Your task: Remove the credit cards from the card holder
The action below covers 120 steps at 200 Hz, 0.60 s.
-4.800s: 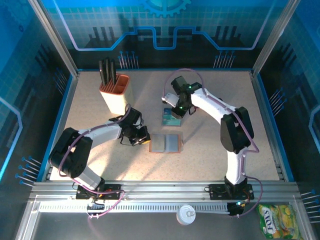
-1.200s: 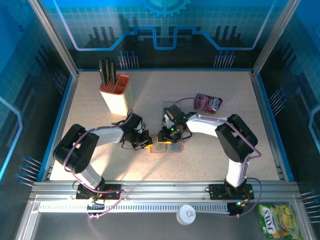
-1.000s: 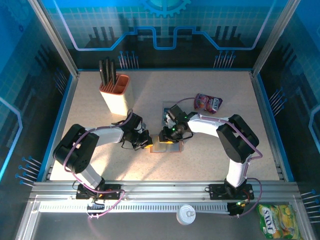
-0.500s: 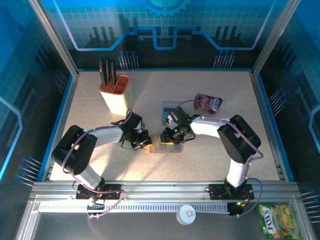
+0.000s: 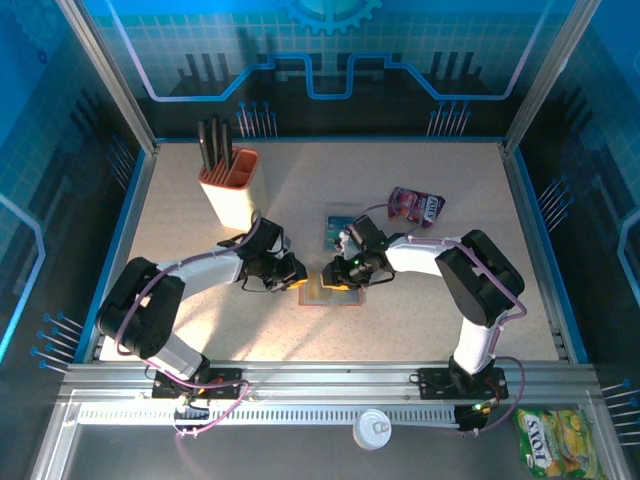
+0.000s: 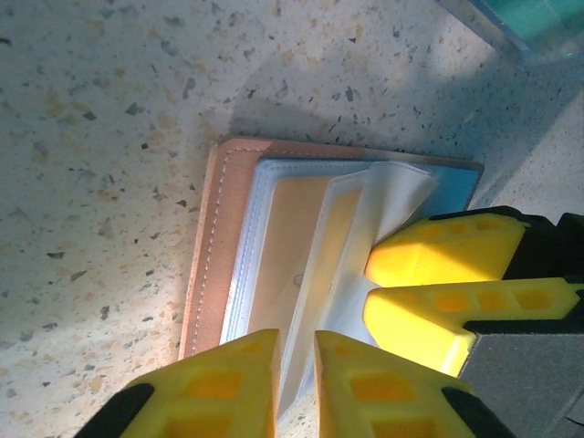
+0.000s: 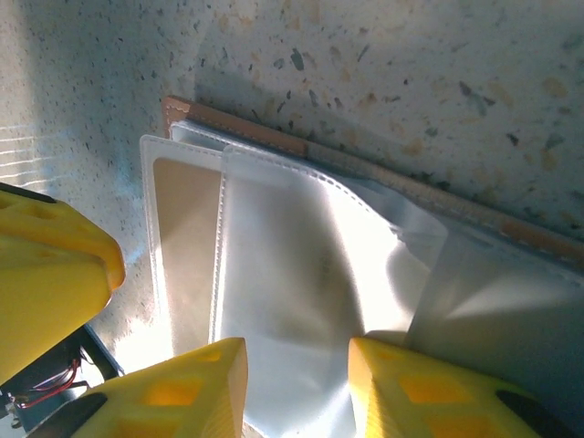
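Card holder (image 5: 345, 297): open flat on table (image 5: 430, 310), mid-front, between both grippers. Brown leather outside, clear sleeves fanned up.
Yellow-tan card (image 6: 292, 246): tucked in a sleeve on the side near the L gripper, not out.
Clear sleeve (image 7: 292, 274): raised off the stack, curling up to the R fingers.
Right gripper (image 5: 333, 273): over holder's right part, jaws part open around the clear sleeve.
Left gripper (image 5: 296, 281): at holder's left edge, low. Jaws nearly together w/ a thin gap. Sleeve edge runs into the gap, can't tell if pinched or let go.
Clear case (image 5: 338, 226): just behind holder, apart from it, teal inside.
Snack pouch (image 5: 417, 205): back-right of case.
Knife block (image 5: 230, 188): back-left, well apart.
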Tool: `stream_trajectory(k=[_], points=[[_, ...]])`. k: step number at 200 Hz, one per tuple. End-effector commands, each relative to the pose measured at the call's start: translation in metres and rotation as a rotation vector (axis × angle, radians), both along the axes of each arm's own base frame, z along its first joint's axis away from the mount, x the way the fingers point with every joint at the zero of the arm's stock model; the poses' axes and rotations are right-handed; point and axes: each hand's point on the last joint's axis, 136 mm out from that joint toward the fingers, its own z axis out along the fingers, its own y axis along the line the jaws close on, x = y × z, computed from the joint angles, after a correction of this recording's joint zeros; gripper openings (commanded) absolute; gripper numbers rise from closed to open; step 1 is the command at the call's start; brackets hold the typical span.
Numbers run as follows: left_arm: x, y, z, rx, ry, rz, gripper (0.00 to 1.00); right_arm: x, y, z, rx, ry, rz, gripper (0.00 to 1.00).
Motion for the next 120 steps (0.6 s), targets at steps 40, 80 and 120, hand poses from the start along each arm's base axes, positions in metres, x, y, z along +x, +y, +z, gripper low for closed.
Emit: stream_trajectory(k=[40,80,120], points=[[0.003,-0.028,0.012,-0.049,0.001,-0.054,0.22,0.001,-0.004,-0.001,0.052,0.005,-0.011,0.36],[0.001,-0.032,0.000,-0.056,0.031,-0.056,0.24,0.004,-0.002,0.002,0.082,-0.001,-0.020,0.35],[-0.001,-0.031,-0.010,-0.044,0.047,-0.050,0.27,-0.002,-0.006,-0.005,0.093,0.021,-0.025,0.35]])
